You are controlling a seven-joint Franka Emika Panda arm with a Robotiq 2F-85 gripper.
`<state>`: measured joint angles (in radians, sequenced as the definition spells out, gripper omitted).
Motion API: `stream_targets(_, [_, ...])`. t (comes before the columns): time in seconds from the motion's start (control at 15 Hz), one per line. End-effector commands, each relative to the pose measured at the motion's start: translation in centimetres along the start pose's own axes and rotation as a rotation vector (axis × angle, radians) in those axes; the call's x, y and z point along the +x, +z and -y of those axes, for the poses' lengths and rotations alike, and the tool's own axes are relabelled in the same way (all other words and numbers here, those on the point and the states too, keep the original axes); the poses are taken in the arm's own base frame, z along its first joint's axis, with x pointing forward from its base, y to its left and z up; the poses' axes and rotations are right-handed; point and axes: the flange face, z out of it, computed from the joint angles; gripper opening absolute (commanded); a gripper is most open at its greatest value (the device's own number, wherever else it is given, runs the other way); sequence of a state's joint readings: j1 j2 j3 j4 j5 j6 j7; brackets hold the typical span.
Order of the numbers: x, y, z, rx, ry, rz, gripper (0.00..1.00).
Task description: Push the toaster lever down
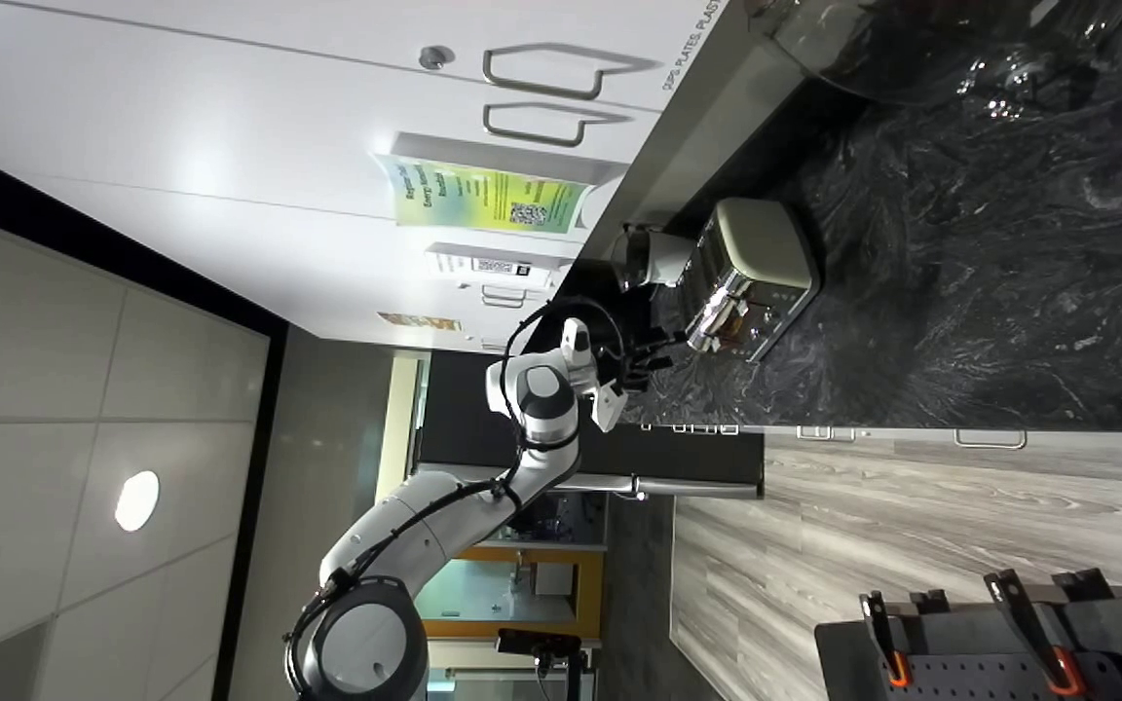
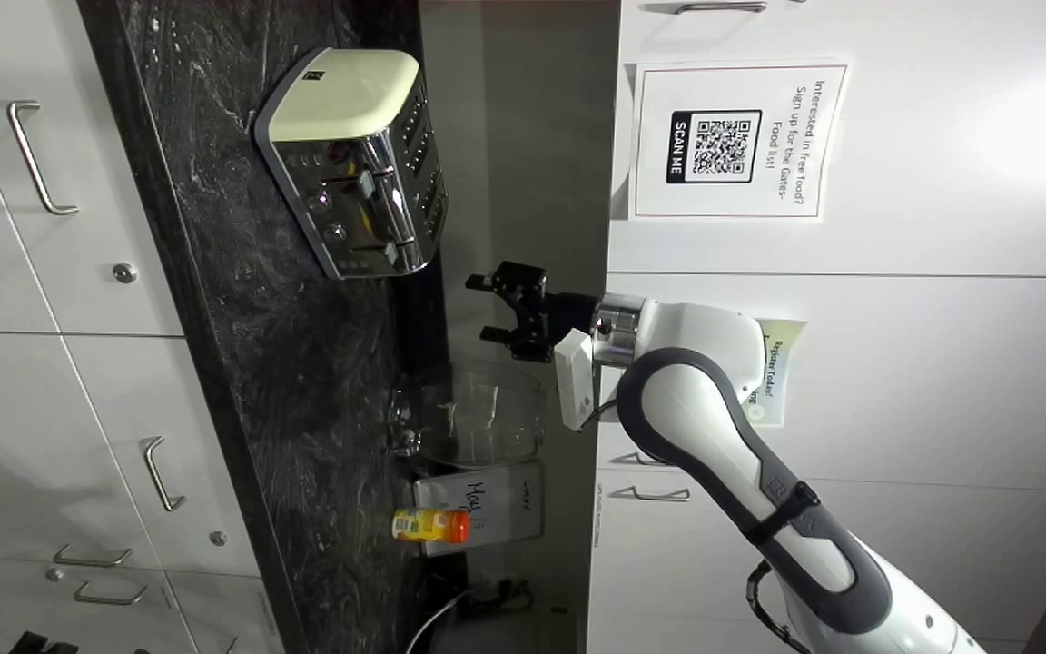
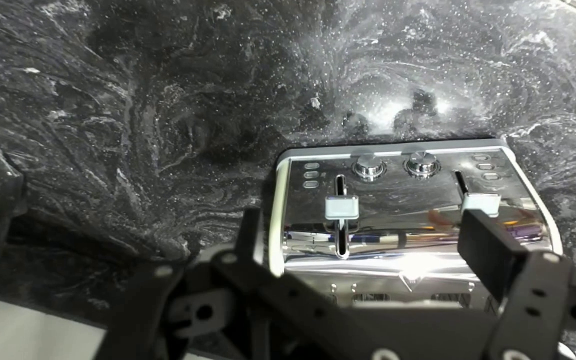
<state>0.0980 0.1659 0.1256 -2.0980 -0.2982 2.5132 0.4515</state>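
The toaster [image 2: 350,163] stood upright on a dark marbled countertop [image 1: 960,273], its chrome front showing two round knobs [image 3: 369,166] and two pale levers [image 3: 342,207]. Near the toaster hung the gripper [image 2: 478,308], off its lever side and higher than its top, apart from it as seen in an exterior view. The gripper's black fingers [image 3: 488,245] pointed down, spread wide, with nothing held between them; in the wrist view one fingertip overlapped the edge of a lever. Farther from the toaster, out past one end of it, stood a big clear container [image 2: 487,413], and beyond that a red-lidded yellow jar [image 2: 423,525] just in front of a small white board [image 2: 509,509] with handwriting. Higher than the toaster, white wall cabinets [image 2: 895,381] carried a QR-code sign [image 2: 723,145] and a green-and-yellow poster [image 1: 488,198].
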Motion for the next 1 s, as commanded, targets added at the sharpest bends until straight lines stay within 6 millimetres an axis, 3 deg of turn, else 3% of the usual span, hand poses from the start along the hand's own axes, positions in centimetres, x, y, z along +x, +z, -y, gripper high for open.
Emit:
stream_targets(0.0, [1.9, 2.2, 0.7, 0.023, -0.027, -0.02, 1.0])
stream_targets(0.07, [2.3, 2.9, 0.8, 0.028, -0.03, -0.025, 0.75])
stream_targets(0.2, [3.0, 4.2, 0.8, 0.03, -0.034, -0.032, 0.66])
stream_targets(0.73, [5.1, 8.7, 1.1, 0.031, -0.033, -0.029, 0.03])
stream_targets(0.93, [5.7, 10.1, 1.3, 0.03, -0.024, -0.027, 0.0])
